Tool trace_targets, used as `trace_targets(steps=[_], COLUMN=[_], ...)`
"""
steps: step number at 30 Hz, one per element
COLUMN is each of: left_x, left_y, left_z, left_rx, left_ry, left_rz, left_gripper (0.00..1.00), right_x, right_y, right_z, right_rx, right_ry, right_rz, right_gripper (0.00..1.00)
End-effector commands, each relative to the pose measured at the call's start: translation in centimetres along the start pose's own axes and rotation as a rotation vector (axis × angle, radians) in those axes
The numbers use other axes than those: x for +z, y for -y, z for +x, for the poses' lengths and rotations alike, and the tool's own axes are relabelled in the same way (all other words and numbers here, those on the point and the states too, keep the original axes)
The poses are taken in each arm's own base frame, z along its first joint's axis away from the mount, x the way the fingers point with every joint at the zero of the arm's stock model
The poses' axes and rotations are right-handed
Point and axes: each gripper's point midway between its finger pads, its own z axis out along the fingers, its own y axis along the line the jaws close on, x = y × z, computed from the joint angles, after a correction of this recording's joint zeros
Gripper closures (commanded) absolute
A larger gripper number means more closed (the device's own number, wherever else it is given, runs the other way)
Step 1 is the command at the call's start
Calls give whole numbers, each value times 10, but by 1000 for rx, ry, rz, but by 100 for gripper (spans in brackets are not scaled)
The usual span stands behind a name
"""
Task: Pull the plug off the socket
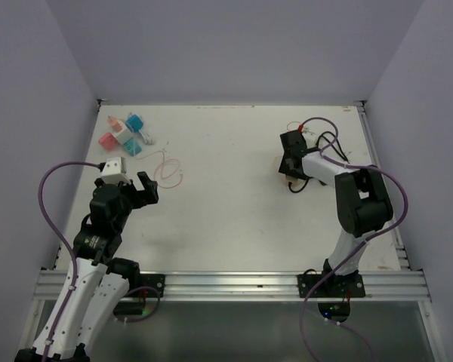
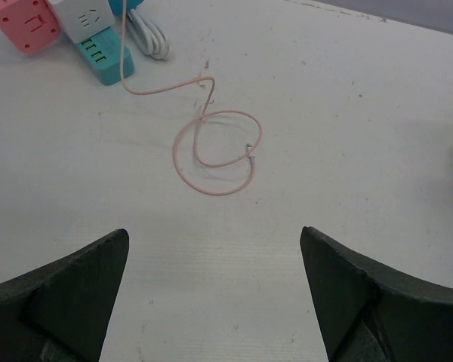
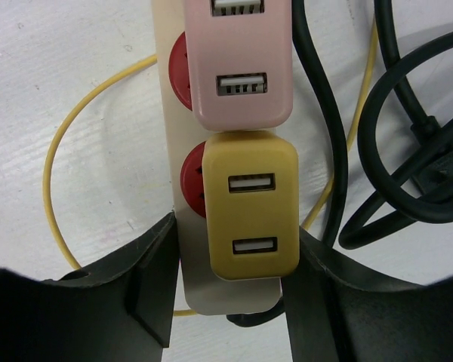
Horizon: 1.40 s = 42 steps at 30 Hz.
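Table (image 1: 226, 226): white, walled in on three sides.
Yellow plug (image 3: 251, 204): seated in the end outlet of a cream power strip (image 3: 192, 264), far right of the table, two USB ports facing up.
Pink plug (image 3: 238, 53): seated in the next outlet, touching the yellow one.
Right gripper (image 3: 234, 234): fingers on either side of the yellow plug, one against the strip's edge, one against the plug's side; firm grip or not, cannot tell.
Black cable (image 3: 408, 151): coiled just beside the strip.
Left gripper (image 2: 214, 249): spread wide, holding nothing, above bare table.
Thin pink cord (image 2: 211, 194): looped ahead of the left gripper.
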Motion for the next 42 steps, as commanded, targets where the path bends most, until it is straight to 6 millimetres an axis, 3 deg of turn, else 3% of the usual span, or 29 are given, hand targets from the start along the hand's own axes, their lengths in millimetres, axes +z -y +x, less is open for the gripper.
trace_targets(steps=[1, 3, 13, 20, 26, 33, 36, 42], left_x=[2, 2, 3, 5, 7, 9, 7, 1], left_y=[1, 1, 0, 4, 18, 67, 83, 117], left_z=[-12, -11, -10, -7, 5, 26, 22, 14], left_rx=[-13, -14, -13, -13, -68, -254, -305, -429], left_ry=[47, 46, 39, 24, -25, -213, -254, -293], left_rz=[2, 0, -2, 18, 84, 287, 337, 442], left_gripper=[0, 0, 0, 0, 0, 0, 0, 0], right_x=[-22, -36, -70, -101, -121, -135, -146, -168], right_y=[5, 8, 29, 8, -31, -67, -78, -99], right_z=[-60, -75, -100, -96, -53, 34, 61, 96], right_rx=[6, -5, -61, -30, -34, -42, -44, -5], right_ry=[175, 221, 321, 350, 271, 109, 63, -23], right_rz=[24, 30, 114, -40, -235, -425, -493, -634], right_gripper=[93, 100, 100, 100, 100, 100, 100, 100])
